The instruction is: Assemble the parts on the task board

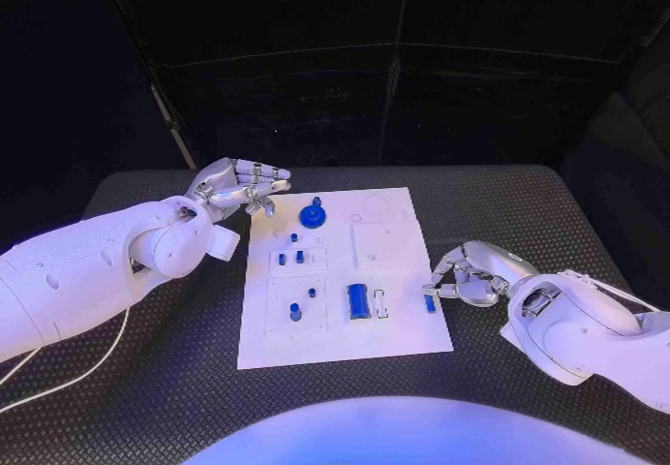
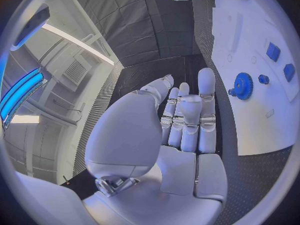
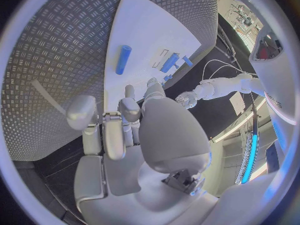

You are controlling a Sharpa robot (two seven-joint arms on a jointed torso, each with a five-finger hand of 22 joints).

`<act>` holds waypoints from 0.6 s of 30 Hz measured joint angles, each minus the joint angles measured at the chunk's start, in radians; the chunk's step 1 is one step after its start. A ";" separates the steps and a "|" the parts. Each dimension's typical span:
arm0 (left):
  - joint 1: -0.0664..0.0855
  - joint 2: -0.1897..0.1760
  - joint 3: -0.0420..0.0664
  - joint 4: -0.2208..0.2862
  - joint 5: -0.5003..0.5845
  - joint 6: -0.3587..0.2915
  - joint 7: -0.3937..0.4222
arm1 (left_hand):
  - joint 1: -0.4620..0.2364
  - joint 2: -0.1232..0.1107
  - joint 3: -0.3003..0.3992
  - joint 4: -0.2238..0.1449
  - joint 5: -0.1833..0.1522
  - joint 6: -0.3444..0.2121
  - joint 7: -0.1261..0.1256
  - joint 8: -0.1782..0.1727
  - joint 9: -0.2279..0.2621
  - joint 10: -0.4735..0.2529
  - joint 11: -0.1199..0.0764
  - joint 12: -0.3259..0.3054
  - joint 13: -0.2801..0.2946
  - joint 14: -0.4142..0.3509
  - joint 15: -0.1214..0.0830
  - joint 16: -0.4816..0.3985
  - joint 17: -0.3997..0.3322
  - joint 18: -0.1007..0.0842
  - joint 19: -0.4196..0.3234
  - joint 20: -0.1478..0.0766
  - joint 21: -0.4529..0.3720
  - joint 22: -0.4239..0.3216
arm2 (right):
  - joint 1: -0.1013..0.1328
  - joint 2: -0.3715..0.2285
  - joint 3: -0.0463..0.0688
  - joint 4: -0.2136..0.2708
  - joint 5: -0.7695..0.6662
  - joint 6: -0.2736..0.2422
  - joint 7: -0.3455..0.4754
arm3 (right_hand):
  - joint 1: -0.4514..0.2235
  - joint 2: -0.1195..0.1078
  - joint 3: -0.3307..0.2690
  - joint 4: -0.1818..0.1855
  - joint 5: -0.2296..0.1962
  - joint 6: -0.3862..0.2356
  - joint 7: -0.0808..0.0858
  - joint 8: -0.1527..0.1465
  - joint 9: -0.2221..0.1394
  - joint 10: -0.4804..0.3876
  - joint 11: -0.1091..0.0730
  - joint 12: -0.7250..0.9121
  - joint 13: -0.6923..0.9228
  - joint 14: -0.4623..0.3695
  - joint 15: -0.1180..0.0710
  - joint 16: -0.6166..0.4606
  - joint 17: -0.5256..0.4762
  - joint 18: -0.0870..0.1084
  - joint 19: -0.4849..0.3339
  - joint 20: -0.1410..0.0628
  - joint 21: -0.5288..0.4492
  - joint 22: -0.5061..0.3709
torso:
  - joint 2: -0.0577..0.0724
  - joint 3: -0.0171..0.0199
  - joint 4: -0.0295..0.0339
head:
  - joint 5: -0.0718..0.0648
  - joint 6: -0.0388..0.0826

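The right hand (image 1: 468,274), fingers curled and holding nothing visible, sits just beside the task board's (image 1: 398,334) right edge. A small blue bar (image 1: 430,303), long axis along that edge, lies nearest it. The left hand (image 1: 240,186), empty with fingers partly curled, hovers off the far left corner near the blue gear (image 1: 315,214).

Both hands (image 1: 240,186) (image 1: 468,272) flank the task board (image 1: 398,329), holding nothing.

Both the left hand (image 1: 240,186) and right hand (image 1: 468,272) hover empty, fingers loosely curled.
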 measured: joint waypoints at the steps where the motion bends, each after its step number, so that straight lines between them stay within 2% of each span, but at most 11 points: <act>1: 0.000 0.000 0.000 0.000 0.000 0.000 0.000 | 0.000 0.000 0.000 0.000 0.000 0.000 0.000 0.000 0.000 0.000 0.000 0.000 0.000 0.000 0.000 0.000 0.000 0.000 0.000 0.000 0.000 0.000 | 0.000 0.000 0.000 -0.003 -0.007 0.003 -0.009 | 0.000 0.000 0.000 0.000 0.000 0.000 0.000 0.000 0.000 0.006 0.000 0.008 0.007 0.000 0.000 0.000 0.000 0.000 0.000 0.000 0.000 0.000 | 0.000 0.0000 -0.0005 | -0.001 0.000; 7: 0.000 0.000 0.000 0.002 0.000 0.000 0.001 | 0.000 0.000 0.000 0.000 0.000 0.000 0.000 0.000 0.000 0.000 0.000 0.000 0.000 0.000 0.000 0.000 0.000 0.000 0.000 0.000 0.000 0.000 | -0.001 0.008 0.000 -0.021 -0.051 0.031 -0.065 | 0.000 0.000 -0.005 0.005 0.000 0.014 -0.004 0.000 0.004 0.010 -0.004 0.019 0.020 0.000 0.000 0.000 0.000 0.000 0.000 0.000 0.000 0.001 | -0.001 -0.0006 -0.0005 | -0.004 0.001; 18: 0.000 -0.001 0.000 0.002 0.000 0.000 0.001 | 0.000 0.000 0.000 0.000 0.000 0.000 0.000 0.000 0.000 0.000 0.000 0.000 0.000 0.000 0.000 0.000 0.000 0.000 0.000 0.000 0.000 0.000 | -0.001 0.057 -0.001 -0.050 -0.096 0.105 -0.128 | -0.005 -0.006 -0.009 0.003 -0.003 0.025 -0.011 0.007 0.012 0.014 -0.007 0.030 0.033 0.000 0.000 0.000 0.000 0.000 0.000 0.000 0.000 0.003 | -0.001 -0.0008 0.0007 | 0.001 -0.001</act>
